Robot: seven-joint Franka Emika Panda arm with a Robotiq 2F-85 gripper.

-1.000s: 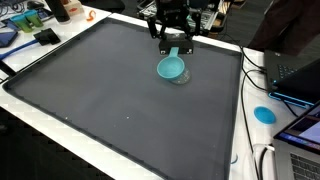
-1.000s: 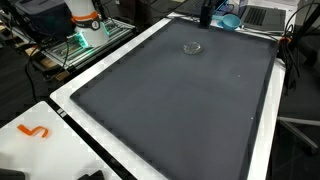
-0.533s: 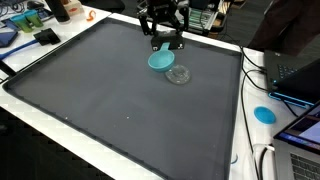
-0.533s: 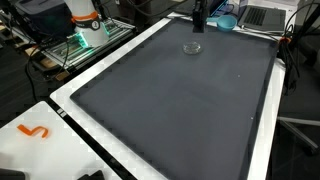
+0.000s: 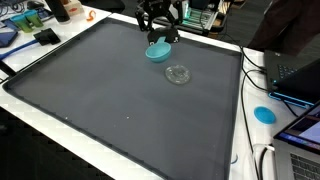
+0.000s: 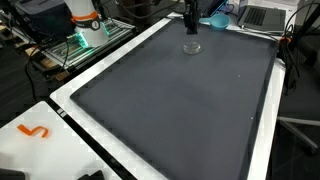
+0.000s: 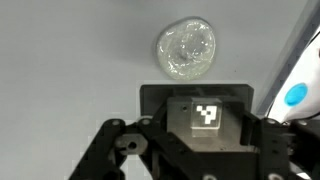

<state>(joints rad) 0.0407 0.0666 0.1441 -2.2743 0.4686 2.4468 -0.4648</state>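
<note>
In both exterior views my gripper (image 5: 159, 28) (image 6: 189, 14) hangs over the far part of the dark mat (image 5: 110, 90). It is shut on a teal bowl (image 5: 157, 52), which hangs just under the fingers and above the mat. A small clear round dish (image 5: 179, 74) (image 6: 192, 46) lies on the mat, a short way from the bowl. The wrist view shows this clear dish (image 7: 187, 50) beyond my gripper (image 7: 197, 100), whose dark body carries a white square marker. The bowl does not show in the wrist view.
A blue disc (image 5: 264, 114) (image 7: 295, 95) lies on the white border beside the mat. Laptops (image 5: 300, 75) and cables crowd that side. An orange hook (image 6: 35, 131) lies on the white table corner. Clutter stands behind the mat's far edge.
The gripper has carried the teal bowl away from the clear dish, toward the mat's far edge. The clear dish stayed where it was.
</note>
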